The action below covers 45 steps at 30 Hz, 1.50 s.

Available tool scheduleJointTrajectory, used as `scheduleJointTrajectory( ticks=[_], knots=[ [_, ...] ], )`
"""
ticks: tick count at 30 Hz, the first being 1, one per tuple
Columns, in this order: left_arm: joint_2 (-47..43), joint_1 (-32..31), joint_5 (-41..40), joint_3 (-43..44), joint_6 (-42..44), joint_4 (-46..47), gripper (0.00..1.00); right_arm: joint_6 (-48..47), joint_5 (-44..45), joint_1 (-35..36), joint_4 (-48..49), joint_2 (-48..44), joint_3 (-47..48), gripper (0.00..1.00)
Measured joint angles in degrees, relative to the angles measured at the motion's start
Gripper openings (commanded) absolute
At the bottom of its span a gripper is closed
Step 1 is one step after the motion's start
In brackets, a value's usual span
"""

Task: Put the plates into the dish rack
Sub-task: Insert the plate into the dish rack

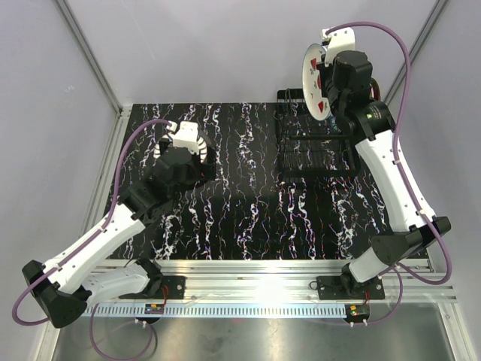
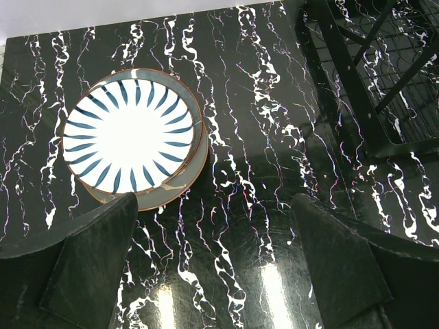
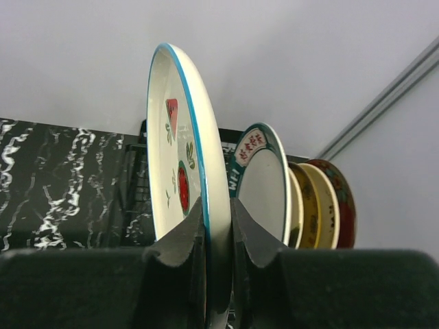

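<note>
Teal-rimmed and cream, the plate (image 3: 264, 185) just beyond my right pincer (image 3: 218, 212) carried a white panel of red characters near its rim, too small for me to read. I found white lettering on its teal rim too.

That pincer was pinching the bottom edge of the watermelon plate (image 3: 171, 171), one finger pressed on each face, and the plate stood upright on edge. Past the teal-rimmed plate, a yellow plate (image 3: 312, 205) and a dark red plate (image 3: 343, 199) stood in a row in the dish rack (image 1: 316, 150), which sat below the pincer.

My left pincer (image 2: 214, 233) was spread wide and held nothing, hanging over the black marbled table (image 1: 248, 188). Ahead of it and to its left lay a white plate with dark radial stripes (image 2: 127, 133), stacked on a grey-blue plate with a brown rim (image 2: 195, 171).

My right arm stretched far forward and upward from its base. My left arm was bent at the elbow and reached over the table's left part.
</note>
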Motion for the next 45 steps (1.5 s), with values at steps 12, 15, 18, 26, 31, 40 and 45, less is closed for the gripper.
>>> scheduleJointTrajectory(
  ticks=[12,15,18,26,31,40,45],
  knots=[
    [0.92,0.00,0.04,0.00,-0.02,-0.11,0.99,-8.85,5.95,-0.04,5.73,0.48,-2.89,0.00],
    [1.36,0.00,0.04,0.00,-0.02,-0.15,0.99,-10.38,7.15,-0.04,7.08,0.48,-5.33,0.00],
    [1.66,0.00,0.04,0.00,0.00,-0.17,0.99,-11.23,8.00,-0.09,7.10,0.48,-7.41,0.00],
    [2.19,0.00,0.00,0.00,0.02,-0.20,0.99,-12.00,8.33,-1.22,8.35,0.52,-10.10,0.00],
    [2.29,0.00,-0.02,0.00,0.11,-0.26,0.99,-12.02,8.46,-2.05,9.68,0.52,-10.10,0.00],
    [2.32,0.00,0.00,0.00,0.17,-0.44,0.99,-10.95,8.41,-2.12,10.60,0.52,-12.11,0.00],
    [2.40,0.00,0.02,0.00,0.17,-0.57,0.99,-10.01,8.37,-2.10,10.95,0.52,-13.44,0.00]
  ],
)
